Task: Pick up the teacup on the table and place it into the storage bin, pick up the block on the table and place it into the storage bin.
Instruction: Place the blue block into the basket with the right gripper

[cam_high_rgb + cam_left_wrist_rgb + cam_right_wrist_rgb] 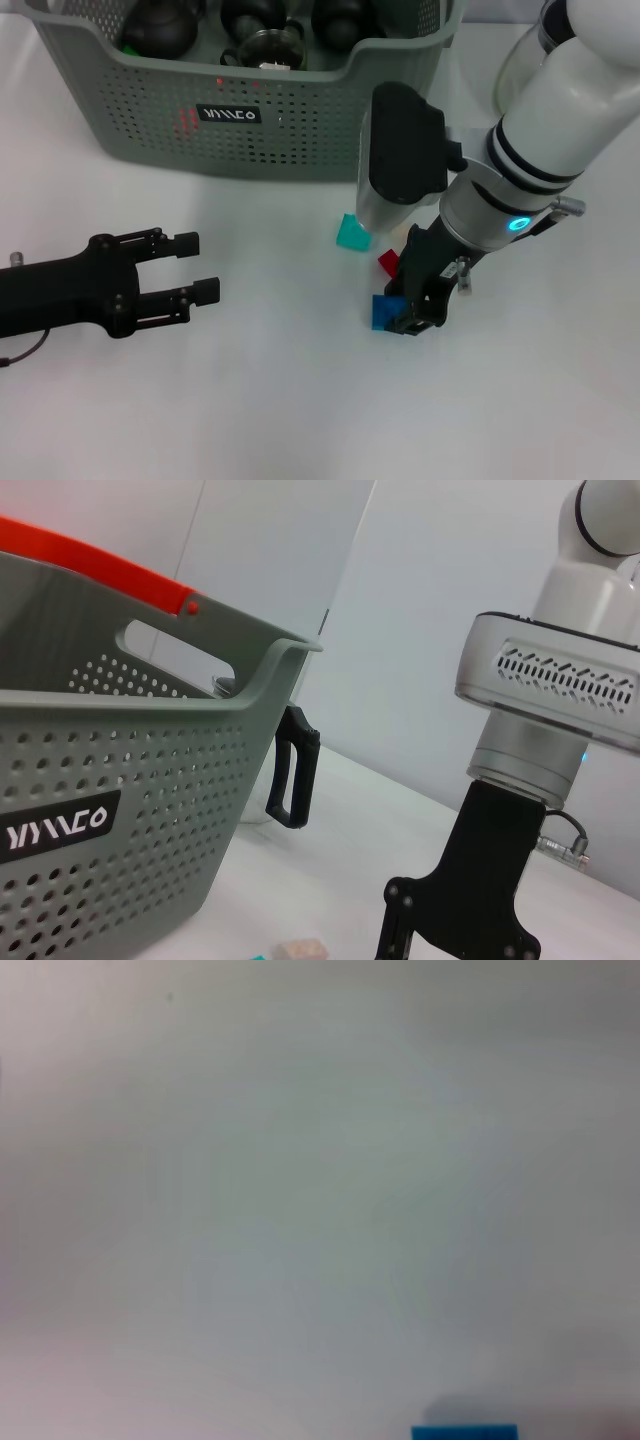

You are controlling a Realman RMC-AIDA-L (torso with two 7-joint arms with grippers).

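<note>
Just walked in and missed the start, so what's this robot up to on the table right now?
The right gripper is down at the table among a few small blocks, right at the blue block; whether it has gripped it is unclear. A teal block and a red block lie just behind it. The storage bin at the back already holds several dark teaware pieces. The left gripper is held open above the table, off to the side, holding nothing.
</note>
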